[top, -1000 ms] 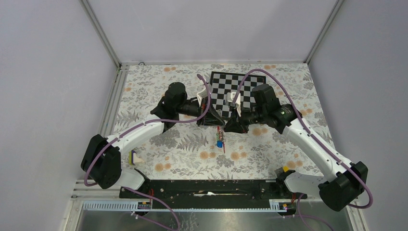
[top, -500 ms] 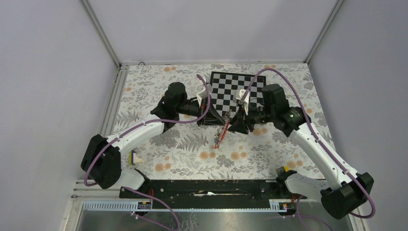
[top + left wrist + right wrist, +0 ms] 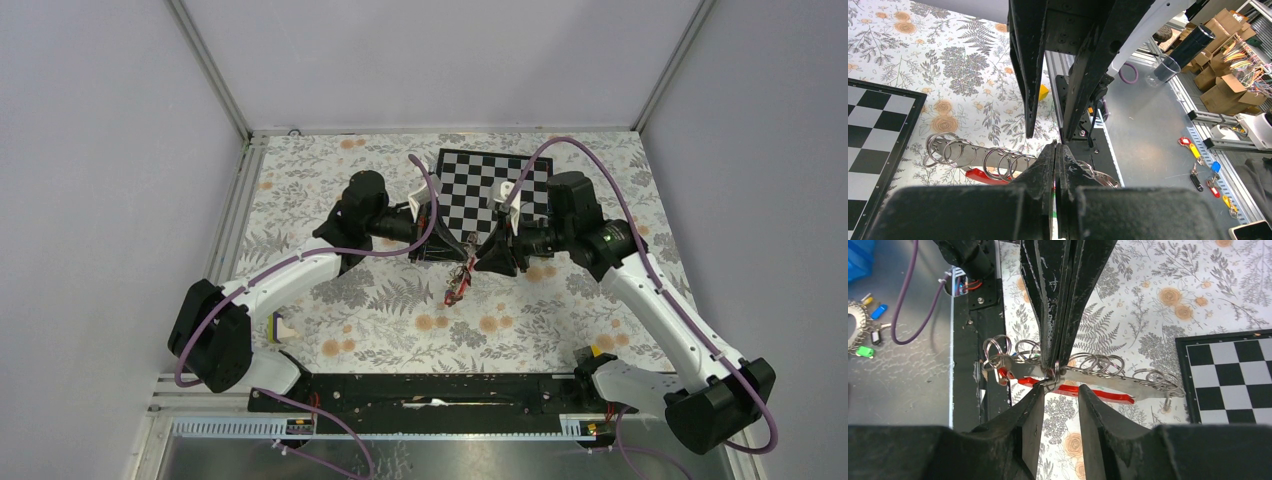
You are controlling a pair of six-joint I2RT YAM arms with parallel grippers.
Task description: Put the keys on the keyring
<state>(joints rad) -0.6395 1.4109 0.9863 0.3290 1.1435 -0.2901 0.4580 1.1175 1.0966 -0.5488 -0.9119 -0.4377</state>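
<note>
Floral tablecloth (image 3: 380, 310), centre: left gripper (image 3: 1058, 150) clamps the silver ring-lined strip (image 3: 1108, 377); right gripper (image 3: 1058, 390) straddles a red-tagged key (image 3: 1098, 393), grip unclear. Threading needs fine alignment.

Keyring (image 3: 1108, 377) with a red-tagged key (image 3: 1098, 394) — raised, not lying down

The keyring is a flat metal strip with a row of split rings along its edge. It hangs tilted in the air, pinched near its middle by the closed left gripper (image 3: 1057, 150). The red-tagged key lies just under the strip, along it — other tags cannot be made out.
</note>
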